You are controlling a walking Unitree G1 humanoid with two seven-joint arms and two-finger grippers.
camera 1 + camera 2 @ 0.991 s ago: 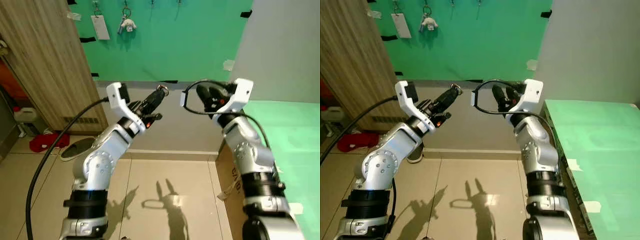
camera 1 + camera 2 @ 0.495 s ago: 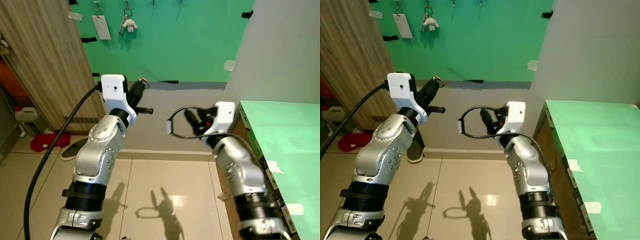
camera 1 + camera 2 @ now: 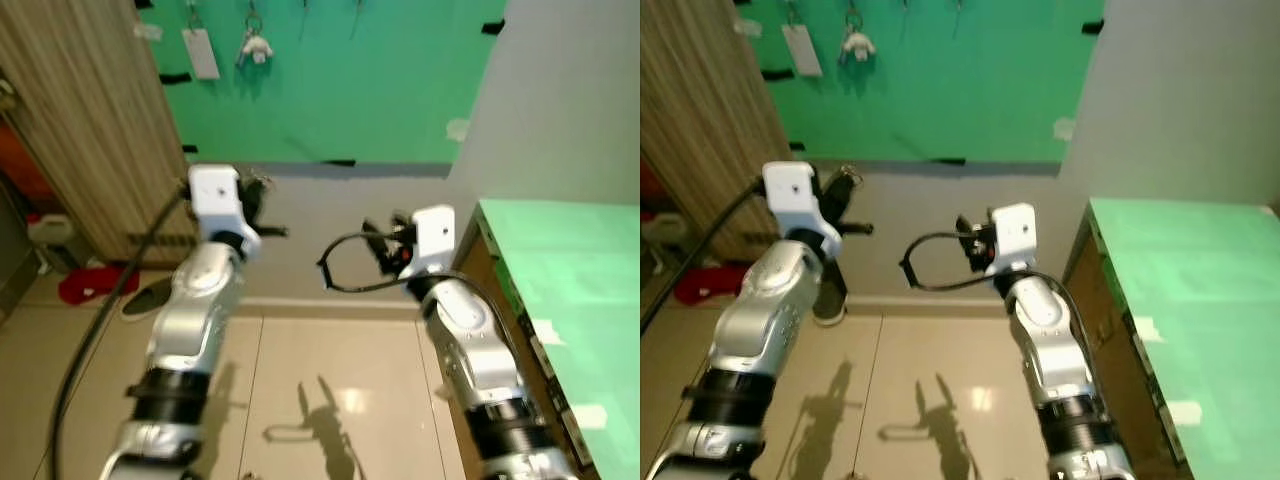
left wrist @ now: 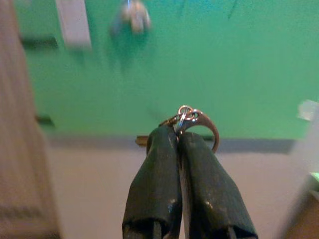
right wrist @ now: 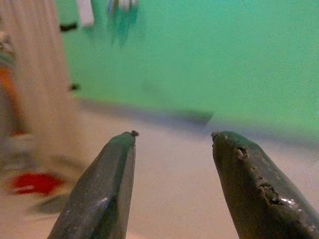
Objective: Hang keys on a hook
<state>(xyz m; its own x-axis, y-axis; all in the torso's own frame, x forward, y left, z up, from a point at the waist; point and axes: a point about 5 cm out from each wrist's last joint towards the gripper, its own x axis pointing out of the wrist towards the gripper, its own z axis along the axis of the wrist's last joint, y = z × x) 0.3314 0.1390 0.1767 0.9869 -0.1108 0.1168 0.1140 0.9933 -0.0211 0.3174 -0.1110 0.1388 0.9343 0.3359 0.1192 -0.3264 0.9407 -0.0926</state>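
A: Pinching the key ring (image 4: 199, 122), is it?

B: Yes; the left gripper (image 4: 178, 139) has both black fingers pressed together on it, and the metal loop sticks out just past the tips, with a smaller ring linked at its top; what hangs from the ring I cannot make out

A: And where is that gripper?

B: Raised in front of the robot on its left side, pointing toward the green wall (image 3: 380, 90); in the head views it sits at the end of the silver left arm (image 3: 195, 310), near the wooden panel (image 3: 90, 120), with the pictures somewhat blurred

A: The other one?

B: The right gripper (image 5: 172, 144) is spread wide, its two fingers well apart with nothing between them; the right arm (image 3: 470, 345) is bent, with a black cable (image 3: 345, 265) looping out beside its wrist

A: What's further out?

B: High on the green wall, a white tag (image 3: 201, 53) and a small pale keychain figure (image 3: 254, 45) already hang side by side from hooks; more hooks (image 3: 305, 8) show to their right at the top edge; below the green runs a grey wall, then the tiled floor (image 3: 330, 370); a green-topped bench (image 3: 570, 290) stands on the robot's right, and something red (image 3: 85, 285) lies on the floor far left
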